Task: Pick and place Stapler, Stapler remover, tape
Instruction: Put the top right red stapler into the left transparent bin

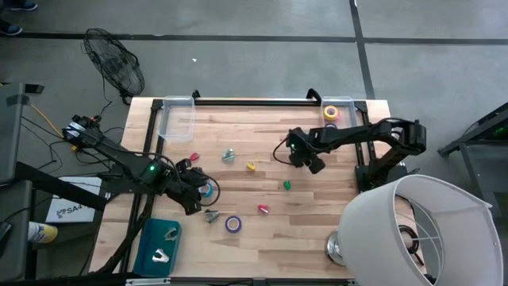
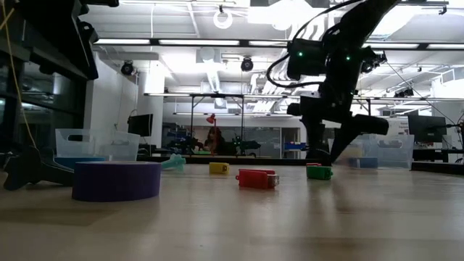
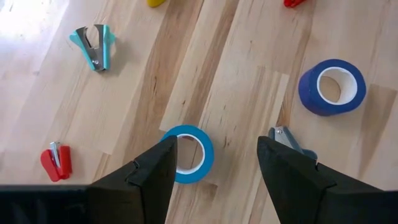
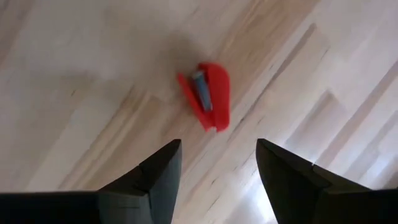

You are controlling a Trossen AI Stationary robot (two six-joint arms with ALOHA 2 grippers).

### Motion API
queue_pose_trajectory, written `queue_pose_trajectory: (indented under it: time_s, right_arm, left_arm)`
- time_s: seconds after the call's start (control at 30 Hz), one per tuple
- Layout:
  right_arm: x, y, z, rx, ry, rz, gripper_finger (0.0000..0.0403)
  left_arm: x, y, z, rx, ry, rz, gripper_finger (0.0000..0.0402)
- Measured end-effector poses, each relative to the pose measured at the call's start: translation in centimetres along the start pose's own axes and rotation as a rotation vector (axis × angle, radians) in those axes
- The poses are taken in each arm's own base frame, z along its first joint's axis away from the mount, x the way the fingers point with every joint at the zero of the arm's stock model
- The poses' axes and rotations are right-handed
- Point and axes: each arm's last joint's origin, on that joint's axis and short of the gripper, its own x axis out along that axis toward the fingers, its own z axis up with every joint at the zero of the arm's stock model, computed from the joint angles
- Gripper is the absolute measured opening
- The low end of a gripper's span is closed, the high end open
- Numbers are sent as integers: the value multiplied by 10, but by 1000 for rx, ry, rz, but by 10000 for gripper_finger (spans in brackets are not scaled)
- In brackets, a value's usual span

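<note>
– Tape first: where are the rolls?

– A light blue roll (image 3: 189, 152) lies flat on the table (image 3: 236, 74), right under the left gripper (image 3: 217, 146). In the wrist view it shows between the two fingers, closer to one of them. A darker blue-purple roll (image 3: 333, 87) lies well ahead of that gripper and off to one side. A yellow roll (image 1: 331, 112) sits in a clear bin (image 1: 355, 105) at the far edge, beyond the right gripper (image 4: 217, 149).

– Is the left gripper holding anything?

– No. Its fingers stand apart with nothing pinched. They do not touch the light blue roll.

– What else is near it?

– A grey remover (image 3: 289, 140) lies just beside one fingertip. A teal remover (image 3: 94, 46) and a red stapler (image 3: 56, 163) lie farther off on the other side.

– And the right gripper?

– Its fingers are also spread and hold nothing. It hangs above the table's middle, and another red stapler (image 4: 207, 96) lies on the wood just ahead of the gap between its fingers.
</note>
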Motion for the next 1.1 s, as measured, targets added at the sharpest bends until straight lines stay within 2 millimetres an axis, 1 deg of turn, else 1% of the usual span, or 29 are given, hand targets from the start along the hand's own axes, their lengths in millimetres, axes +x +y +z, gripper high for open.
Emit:
queue_pose_trajectory:
  time_s: [0.13,0.47,0.77,1.1]
  right_arm:
    - [1,-4,-2,0,-76,33,197]
    - [3,-10,-10,-19,-128,65,197]
    - [17,-11,-8,-45,-120,73,197]
    - [25,-13,-8,-45,-123,84,197]
  left_arm:
    - [0,0,0,0,-1,1,218]
    - [0,0,0,-4,-1,2,218]
    - [0,0,0,-11,0,3,218]
    - [0,0,0,-35,1,4,218]
